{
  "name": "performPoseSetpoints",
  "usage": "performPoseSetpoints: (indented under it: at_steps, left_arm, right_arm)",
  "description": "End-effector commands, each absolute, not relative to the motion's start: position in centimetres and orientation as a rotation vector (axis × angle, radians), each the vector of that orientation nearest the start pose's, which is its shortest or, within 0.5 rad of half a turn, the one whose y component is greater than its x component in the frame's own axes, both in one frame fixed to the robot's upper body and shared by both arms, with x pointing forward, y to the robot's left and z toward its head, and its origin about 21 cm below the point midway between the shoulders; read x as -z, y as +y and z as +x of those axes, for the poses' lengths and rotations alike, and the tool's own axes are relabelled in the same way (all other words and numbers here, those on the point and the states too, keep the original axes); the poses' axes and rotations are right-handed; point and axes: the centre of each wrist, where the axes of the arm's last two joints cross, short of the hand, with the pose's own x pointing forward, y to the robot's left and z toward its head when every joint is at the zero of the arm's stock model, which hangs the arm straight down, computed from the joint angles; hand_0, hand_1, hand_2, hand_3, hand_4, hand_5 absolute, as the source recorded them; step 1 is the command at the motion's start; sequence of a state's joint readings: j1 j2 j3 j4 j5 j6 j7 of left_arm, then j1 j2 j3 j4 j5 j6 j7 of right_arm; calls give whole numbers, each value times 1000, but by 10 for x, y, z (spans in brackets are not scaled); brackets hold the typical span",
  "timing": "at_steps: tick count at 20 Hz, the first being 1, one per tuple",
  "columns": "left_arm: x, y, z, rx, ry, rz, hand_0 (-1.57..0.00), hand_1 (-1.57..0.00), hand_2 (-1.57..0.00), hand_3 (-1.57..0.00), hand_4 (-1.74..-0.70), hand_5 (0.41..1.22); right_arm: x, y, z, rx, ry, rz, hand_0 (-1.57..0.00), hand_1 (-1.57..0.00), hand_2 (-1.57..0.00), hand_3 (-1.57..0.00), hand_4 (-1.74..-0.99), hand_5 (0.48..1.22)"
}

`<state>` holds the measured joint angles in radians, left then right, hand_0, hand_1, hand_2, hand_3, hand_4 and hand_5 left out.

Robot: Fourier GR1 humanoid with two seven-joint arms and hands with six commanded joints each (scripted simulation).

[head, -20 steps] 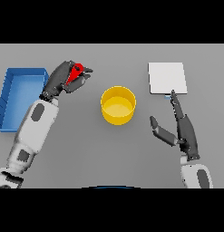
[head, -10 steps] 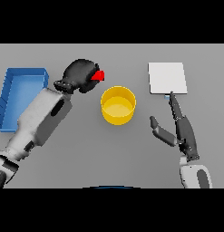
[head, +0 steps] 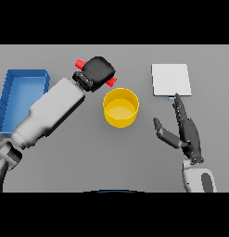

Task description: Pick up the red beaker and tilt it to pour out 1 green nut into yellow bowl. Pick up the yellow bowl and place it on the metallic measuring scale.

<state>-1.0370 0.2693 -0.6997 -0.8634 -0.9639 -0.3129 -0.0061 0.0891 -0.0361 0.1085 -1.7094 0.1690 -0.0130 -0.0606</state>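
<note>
The left hand [head: 98, 71] is closed round the small red plastic beaker [head: 111, 82], tipped sideways just beside the rim of the round yellow bowl [head: 121, 107] on the grey table [head: 88, 157]. Judged light, rigid, smooth; mid-body hold suits. The right hand [head: 186, 134] rests with fingers straight. No markings legible.

Left hand [head: 98, 72] grips tilted red beaker [head: 111, 82] beside yellow bowl [head: 121, 107].
</note>
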Motion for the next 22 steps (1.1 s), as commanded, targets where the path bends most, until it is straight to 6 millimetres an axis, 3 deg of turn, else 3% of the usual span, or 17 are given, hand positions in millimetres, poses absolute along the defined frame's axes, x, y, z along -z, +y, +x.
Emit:
performPoseSetpoints:
  at_steps: [1,8,17,22]
  left_arm:
    - [-117,82,410,2119,-1226,899,-1571,-1571,-1571,-1394,-1723,1218]
    - [-121,64,412,2435,-1106,1045,-1571,-1571,-1571,-1534,-1734,1220]
    - [-122,49,409,2747,-956,1259,-1571,-1571,-1571,-1566,-1734,1221]
    - [-129,29,408,2853,-897,1424,-1571,-1571,-1571,-1569,-1733,1221]
  right_arm:
    - [-12,-218,223,-213,-1699,-113,1,1,1,1,-1220,624]
    - [-11,-215,223,-216,-1712,-155,1,1,1,1,-1185,575]
    - [-11,-213,226,-230,-1717,-159,1,1,1,1,-1132,573]
    - [-13,-214,223,-213,-1716,-160,1,1,1,1,-1130,577]
